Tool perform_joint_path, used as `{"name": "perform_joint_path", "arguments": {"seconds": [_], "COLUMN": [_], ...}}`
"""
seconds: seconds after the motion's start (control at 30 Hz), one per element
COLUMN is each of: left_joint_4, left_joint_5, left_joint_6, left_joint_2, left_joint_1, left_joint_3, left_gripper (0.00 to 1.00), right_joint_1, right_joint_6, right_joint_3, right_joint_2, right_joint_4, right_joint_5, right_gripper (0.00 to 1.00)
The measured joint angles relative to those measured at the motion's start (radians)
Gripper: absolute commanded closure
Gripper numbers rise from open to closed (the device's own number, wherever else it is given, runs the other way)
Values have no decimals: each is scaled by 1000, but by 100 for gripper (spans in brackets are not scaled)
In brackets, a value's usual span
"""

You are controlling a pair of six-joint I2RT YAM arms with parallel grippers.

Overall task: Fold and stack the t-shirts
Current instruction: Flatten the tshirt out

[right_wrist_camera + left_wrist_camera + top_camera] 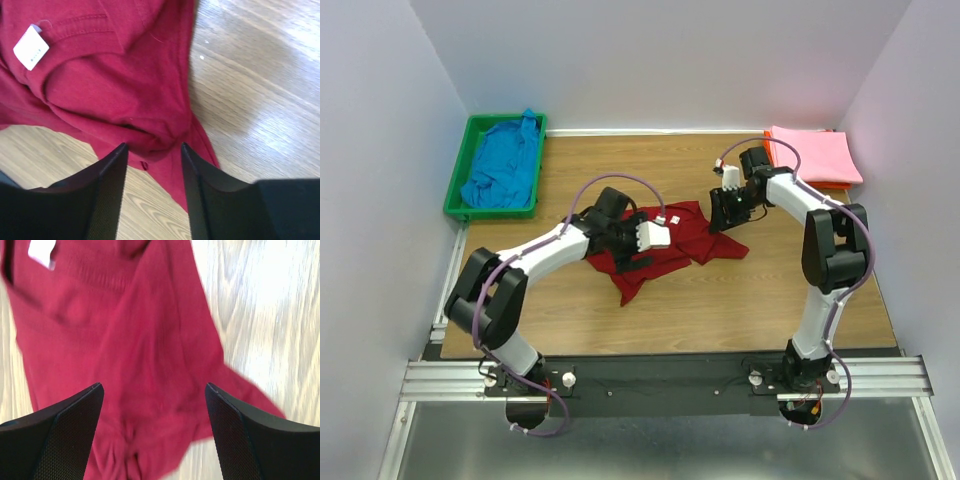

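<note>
1. The dark red t-shirt [665,243] lies crumpled in the middle of the desk [770,290]. It is not folded yet.
2. The left gripper [154,390] hangs over the shirt's left part. It is wide open and holds nothing, so I think it is ready to grab.
3. The right gripper [152,147] is at the shirt's right edge, about half open. A bunched fold of red cloth sits between its fingers, but it does not look squeezed yet.
4. With one gripper on each side, I think they mean to pull the shirt flat.
5. The blue t-shirt [505,165] waits in the green bin [455,185] at the far left.
6. The pink t-shirt [815,155] lies folded on the orange tray [832,186] at the far right.
7. There is bare desk near and right of the red shirt, which gives room to spread it. The walls stand close on both sides.
</note>
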Motion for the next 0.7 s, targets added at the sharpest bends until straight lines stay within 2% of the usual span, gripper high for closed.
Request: {"name": "perform_joint_path", "arguments": {"seconds": [0.1,0.2,0.23,0.27,0.3,0.33,0.4,0.43,0.47,0.5,0.53,0.7], "left_joint_4": [25,44,45,48,50,50,51,51,50,50,50,27], "left_joint_5": [-26,-53,-60,-68,-76,-85,-98,-106,-112,-113,-114,-110], "left_joint_6": [-12,-20,-23,-26,-29,-30,-40,-46,-59,-60,-64,-95], "left_joint_2": [59,113,122,138,151,159,171,174,175,175,175,128], "left_joint_1": [-42,-63,-65,-68,-69,-69,-69,-69,-69,-69,-69,-55], "left_joint_3": [34,53,55,59,63,66,72,76,81,85,92,114], "left_gripper": [11,21,28,33,39,51,66,79,85,96,100,100], "right_joint_1": [0,0,0,0,0,0,0,0,0,0,0,-2], "right_joint_6": [10,21,23,27,26,29,27,27,26,26,26,23], "right_joint_3": [4,5,5,5,5,5,5,5,5,5,5,-4], "right_joint_2": [10,19,19,20,21,21,21,21,21,21,20,-43], "right_joint_4": [0,-1,0,0,0,-1,-1,-1,-1,-2,-2,-15], "right_joint_5": [-23,-45,-51,-57,-61,-66,-71,-72,-71,-71,-70,-10], "right_gripper": [56,70,74,86,93,99,99,99,99,99,99,99]}}
